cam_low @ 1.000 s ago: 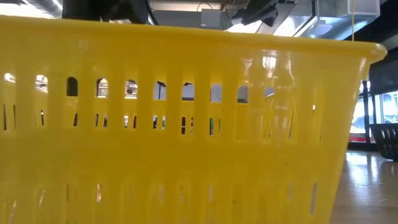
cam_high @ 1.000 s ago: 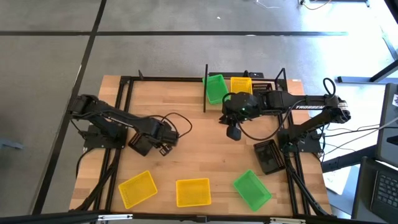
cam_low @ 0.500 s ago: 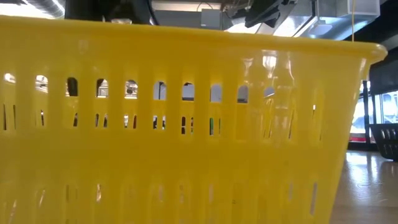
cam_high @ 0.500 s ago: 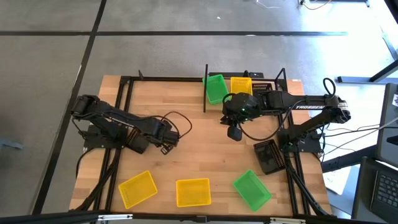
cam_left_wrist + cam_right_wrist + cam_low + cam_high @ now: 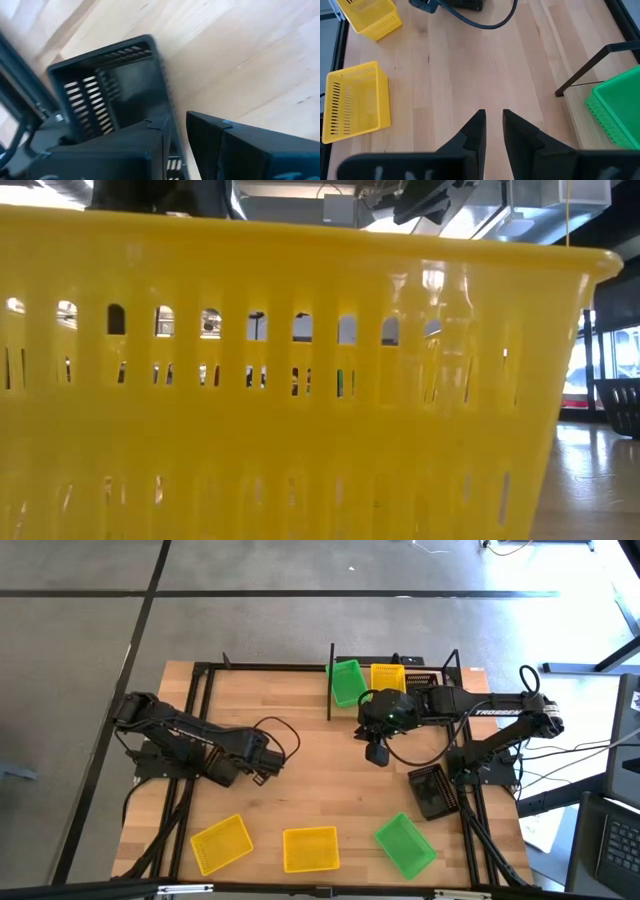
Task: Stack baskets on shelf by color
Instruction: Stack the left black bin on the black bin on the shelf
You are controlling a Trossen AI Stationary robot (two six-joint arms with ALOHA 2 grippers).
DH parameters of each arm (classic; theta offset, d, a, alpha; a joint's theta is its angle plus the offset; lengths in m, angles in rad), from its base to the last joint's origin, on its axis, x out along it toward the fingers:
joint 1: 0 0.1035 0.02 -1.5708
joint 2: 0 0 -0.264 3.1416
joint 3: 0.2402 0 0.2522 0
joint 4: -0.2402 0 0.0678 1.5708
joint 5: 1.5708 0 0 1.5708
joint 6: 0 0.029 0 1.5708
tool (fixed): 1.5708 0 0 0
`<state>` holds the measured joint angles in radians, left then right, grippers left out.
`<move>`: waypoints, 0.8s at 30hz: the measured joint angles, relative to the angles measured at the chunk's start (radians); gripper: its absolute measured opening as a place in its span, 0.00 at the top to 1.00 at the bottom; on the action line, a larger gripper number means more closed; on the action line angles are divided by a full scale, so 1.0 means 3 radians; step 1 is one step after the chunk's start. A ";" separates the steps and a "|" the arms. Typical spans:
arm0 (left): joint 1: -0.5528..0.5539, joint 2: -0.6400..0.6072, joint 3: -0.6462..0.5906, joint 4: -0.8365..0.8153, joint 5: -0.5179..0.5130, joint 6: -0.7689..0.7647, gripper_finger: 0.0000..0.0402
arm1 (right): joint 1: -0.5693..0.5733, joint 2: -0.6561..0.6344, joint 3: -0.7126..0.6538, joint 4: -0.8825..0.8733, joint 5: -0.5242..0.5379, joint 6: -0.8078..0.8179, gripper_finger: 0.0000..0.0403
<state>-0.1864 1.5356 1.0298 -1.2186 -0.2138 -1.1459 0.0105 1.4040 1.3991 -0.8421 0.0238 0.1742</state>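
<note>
Bare tabletop (image 5: 320,780) lies open mid-table; a yellow basket (image 5: 300,380) blocks most of the low view, apparently right against the camera.

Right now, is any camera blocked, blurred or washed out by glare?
Low view: blocked, a yellow basket fills the frame, with glare on its wall. Left wrist view: soft and close up, the left gripper sits at a black basket. High and right wrist views: clear and evenly lit.

table (image 5: 300,720): five loose baskets | shelf (image 5: 440,675): green, yellow, possibly black
</note>
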 joint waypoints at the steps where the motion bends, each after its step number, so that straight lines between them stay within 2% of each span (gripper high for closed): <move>1: 0.0000 0.0000 0.0000 0.0001 0.0007 -0.0001 0.86 | 0.0000 0.0000 0.0000 0.0000 0.0000 0.0000 0.85; 24: 0.0000 0.0045 -0.0207 0.0089 0.0086 -0.0186 0.86 | 0.0000 0.0000 0.0000 -0.0003 0.0000 0.0001 0.85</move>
<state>-0.1864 1.5490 0.9676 -1.1919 -0.1880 -1.2017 0.0105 1.4040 1.3991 -0.8429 0.0238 0.1745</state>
